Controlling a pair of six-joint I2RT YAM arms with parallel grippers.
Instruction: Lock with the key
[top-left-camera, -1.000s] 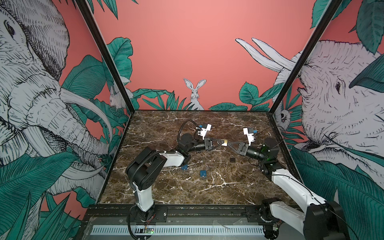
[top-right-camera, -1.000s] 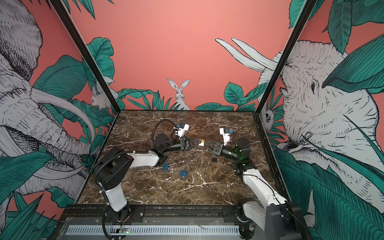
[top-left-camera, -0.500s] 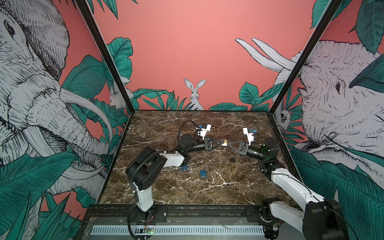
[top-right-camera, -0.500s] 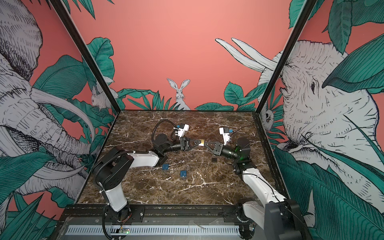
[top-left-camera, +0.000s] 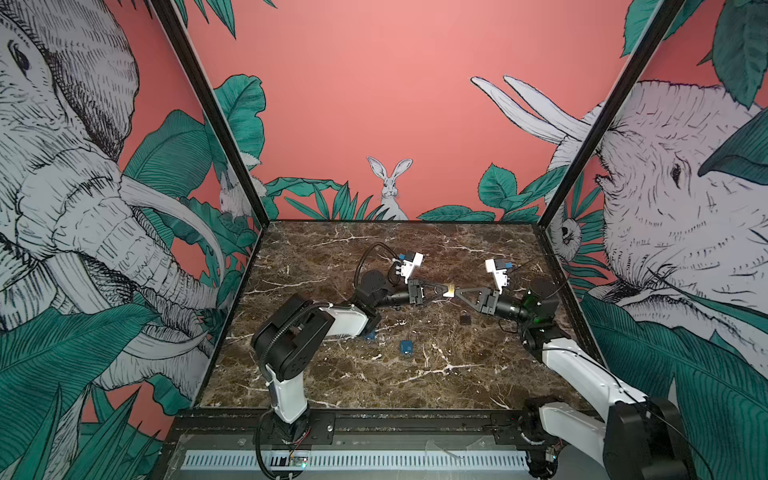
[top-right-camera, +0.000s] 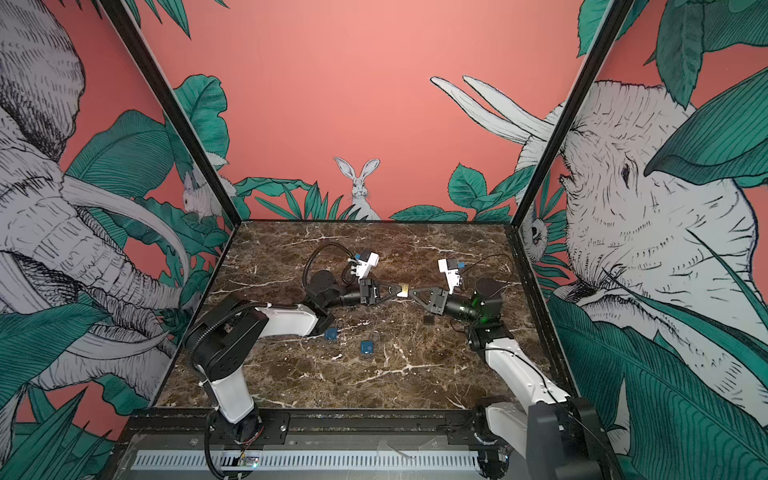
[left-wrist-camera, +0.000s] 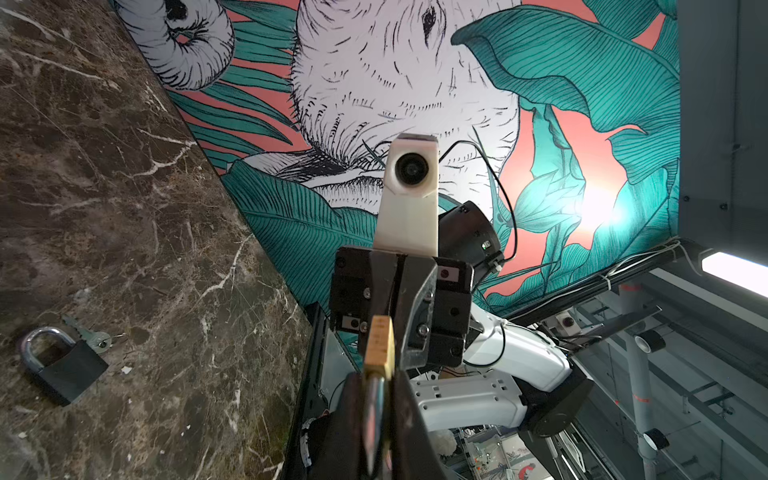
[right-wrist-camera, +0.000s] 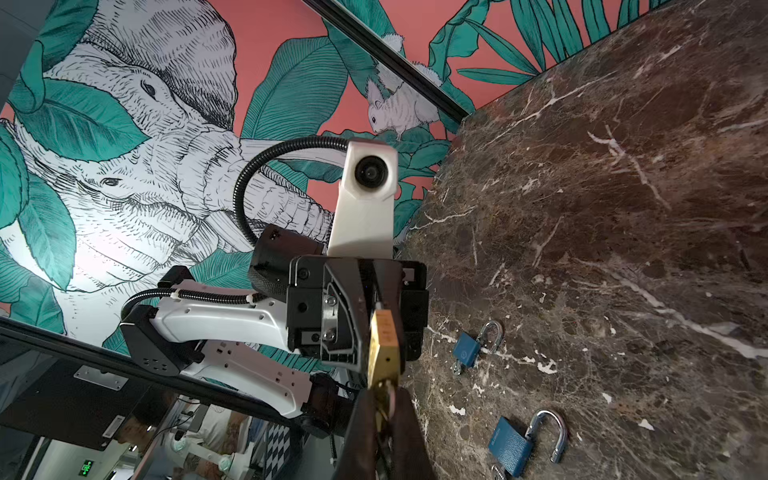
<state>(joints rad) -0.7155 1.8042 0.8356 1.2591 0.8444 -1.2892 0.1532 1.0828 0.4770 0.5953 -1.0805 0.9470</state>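
Observation:
A small brass padlock (top-left-camera: 449, 289) (top-right-camera: 402, 289) hangs in the air above the middle of the marble table, between both grippers. My left gripper (top-left-camera: 441, 287) (left-wrist-camera: 374, 415) is shut on its silver shackle (left-wrist-camera: 372, 399), with the brass body (left-wrist-camera: 379, 347) sticking out past the fingertips. From the opposite side my right gripper (top-left-camera: 457, 293) (right-wrist-camera: 383, 409) is shut on the key (right-wrist-camera: 384, 397) at the bottom face of the lock body (right-wrist-camera: 384, 345). The key's blade is hidden between the fingers and the lock.
A black padlock (top-left-camera: 465, 319) (left-wrist-camera: 62, 365) with keys (left-wrist-camera: 93, 336) lies on the table below the right gripper. Two blue padlocks (top-left-camera: 406, 347) (top-left-camera: 370, 336) lie nearer the front, both with open shackles in the right wrist view (right-wrist-camera: 523, 442) (right-wrist-camera: 473, 345). Patterned walls enclose three sides of the table.
My right gripper's fingers have closed the last bit onto the key. Both arms and the brass padlock have stayed almost where they were.

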